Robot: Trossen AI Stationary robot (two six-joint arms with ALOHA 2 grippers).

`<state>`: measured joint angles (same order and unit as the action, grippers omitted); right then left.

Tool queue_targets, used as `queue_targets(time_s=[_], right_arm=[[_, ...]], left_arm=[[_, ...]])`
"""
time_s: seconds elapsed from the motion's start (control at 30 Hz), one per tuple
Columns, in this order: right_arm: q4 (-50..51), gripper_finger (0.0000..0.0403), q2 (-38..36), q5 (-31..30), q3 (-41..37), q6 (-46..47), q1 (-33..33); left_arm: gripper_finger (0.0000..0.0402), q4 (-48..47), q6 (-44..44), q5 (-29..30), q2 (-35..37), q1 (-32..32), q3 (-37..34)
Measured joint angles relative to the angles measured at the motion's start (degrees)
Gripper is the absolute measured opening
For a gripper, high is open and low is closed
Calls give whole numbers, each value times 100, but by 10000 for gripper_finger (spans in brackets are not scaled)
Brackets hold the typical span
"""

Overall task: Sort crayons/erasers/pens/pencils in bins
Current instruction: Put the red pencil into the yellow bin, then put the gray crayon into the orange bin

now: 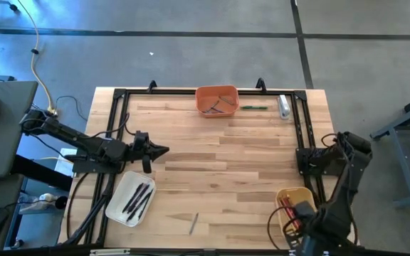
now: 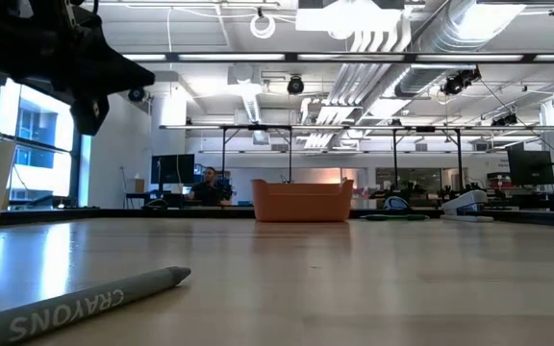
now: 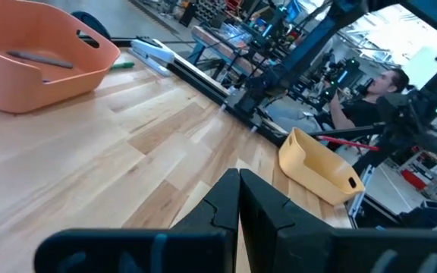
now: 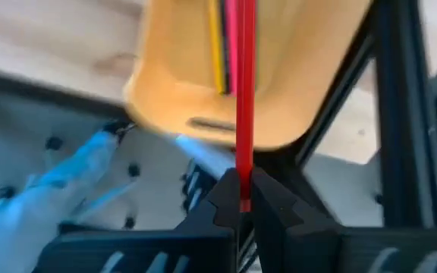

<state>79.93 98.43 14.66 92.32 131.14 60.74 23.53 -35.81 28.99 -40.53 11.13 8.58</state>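
The right gripper (image 4: 240, 203) is clamped on a red stick (image 4: 243, 91), probably a pencil or pen, though the blur hides which. The stick runs straight out from between the fingers and points into the tan bin (image 4: 279, 91), which lies just ahead of the fingertips; a yellow stick (image 4: 217, 45) lies inside it beside the red one. From above, this gripper (image 1: 292, 213) sits over the near end of the tan bin (image 1: 303, 195) at the table's front right corner.

The left gripper (image 3: 238, 199) is shut with nothing between its fingers, hovering over bare wood. From above it (image 1: 161, 151) points toward the table (image 1: 226, 163) centre. Just behind and beside it, toward the front edge, lies the white bin (image 1: 117, 206) with several dark sticks (image 1: 139, 199) in it. Farther along the front edge, well apart from both grippers, a grey crayon (image 2: 85, 303) lies loose on the wood.

Well ahead of the left gripper, at the far edge, stands the orange bin (image 1: 206, 96) with a few sticks inside. Just beside it on the right lies a green pen (image 1: 255, 107), and past that a white-and-grey stapler (image 1: 284, 107). In the room beyond, a person (image 2: 206, 185) sits at a desk
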Motion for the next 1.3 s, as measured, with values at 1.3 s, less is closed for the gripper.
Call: queue_targets(time_s=[1.3], right_arm=[[-1794, 96, -685, -1830, -1108, -2458, -732]], left_arm=[[0, -332, -130, -606, 0, -141, 2]])
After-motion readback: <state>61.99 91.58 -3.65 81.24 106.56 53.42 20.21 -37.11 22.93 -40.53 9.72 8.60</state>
